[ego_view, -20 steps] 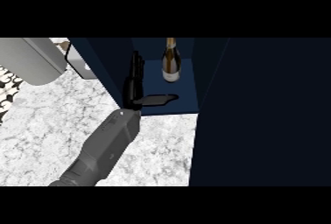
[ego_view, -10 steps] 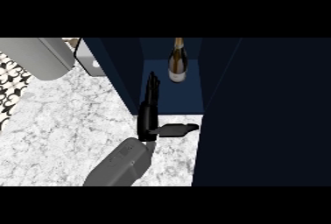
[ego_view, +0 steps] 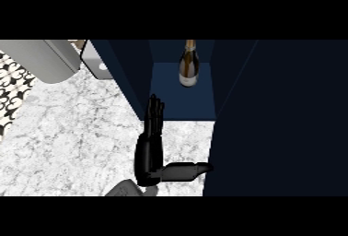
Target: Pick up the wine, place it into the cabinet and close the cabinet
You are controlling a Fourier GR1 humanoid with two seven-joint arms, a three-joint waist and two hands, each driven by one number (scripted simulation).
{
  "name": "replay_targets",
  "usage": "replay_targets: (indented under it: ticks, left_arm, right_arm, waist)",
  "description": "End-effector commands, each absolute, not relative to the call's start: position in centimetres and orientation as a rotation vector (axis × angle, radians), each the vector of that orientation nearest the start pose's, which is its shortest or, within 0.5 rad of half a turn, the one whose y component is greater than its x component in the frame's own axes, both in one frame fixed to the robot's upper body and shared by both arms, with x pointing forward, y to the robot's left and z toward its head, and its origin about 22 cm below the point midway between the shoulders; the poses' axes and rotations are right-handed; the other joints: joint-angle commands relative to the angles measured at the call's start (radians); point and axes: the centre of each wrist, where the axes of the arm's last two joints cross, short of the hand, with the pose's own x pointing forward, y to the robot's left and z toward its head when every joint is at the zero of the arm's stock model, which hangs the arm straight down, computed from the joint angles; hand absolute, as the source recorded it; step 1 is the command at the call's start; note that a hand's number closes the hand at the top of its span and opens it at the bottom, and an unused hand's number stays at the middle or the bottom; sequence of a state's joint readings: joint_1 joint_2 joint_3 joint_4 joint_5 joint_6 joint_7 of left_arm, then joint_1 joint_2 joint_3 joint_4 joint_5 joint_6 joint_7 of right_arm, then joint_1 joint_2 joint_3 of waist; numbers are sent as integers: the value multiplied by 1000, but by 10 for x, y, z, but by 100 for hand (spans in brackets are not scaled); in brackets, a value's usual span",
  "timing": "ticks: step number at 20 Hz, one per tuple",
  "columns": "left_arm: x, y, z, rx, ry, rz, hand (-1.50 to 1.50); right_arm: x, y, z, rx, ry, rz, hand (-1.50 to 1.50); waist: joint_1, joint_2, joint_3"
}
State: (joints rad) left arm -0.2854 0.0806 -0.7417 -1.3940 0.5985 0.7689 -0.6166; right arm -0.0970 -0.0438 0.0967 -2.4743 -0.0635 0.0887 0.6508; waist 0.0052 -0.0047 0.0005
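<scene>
Black left hand (ego_view: pixel 149 154) flat, wine (ego_view: pixel 188 69) beyond fingers (ego_view: pixel 155 110)

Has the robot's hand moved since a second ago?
Yes. The left hand has drawn back toward the robot: earlier mostly inside the cabinet, now mostly over the counter.

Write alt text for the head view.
A wine bottle sits inside an open dark blue cabinet on a white marble counter. The robot's left hand, open with straight fingers, is at the cabinet's front edge, apart from the bottle.
</scene>
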Motion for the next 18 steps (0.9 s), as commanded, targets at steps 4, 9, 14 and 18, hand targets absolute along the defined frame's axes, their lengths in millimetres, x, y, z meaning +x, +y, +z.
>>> replay_targets:
  ticks: [4, 9, 14, 18]
  left_arm:
    - [192, 85, 27, -131, -1899, 233, -150]
    - [168, 101, 22, -209, -1913, 217, -150]
    - [150, 136, 47, -254, -1903, 181, -150]
    - [144, 156, 42, -285, -1906, 121, -150]
  right_arm:
    - [145, -221, 214, 222, -1929, 268, -150]
    - [137, -208, 196, 283, -1898, 280, -150]
    - [126, -215, 197, 339, -1820, 344, 150]
    - [137, -213, 209, 320, -1831, 431, 150]
  waist:
    - [-2, 2, 0]
    - [-5, 3, 0]
    - [-6, 1, 1]
    - [-2, 3, -1]
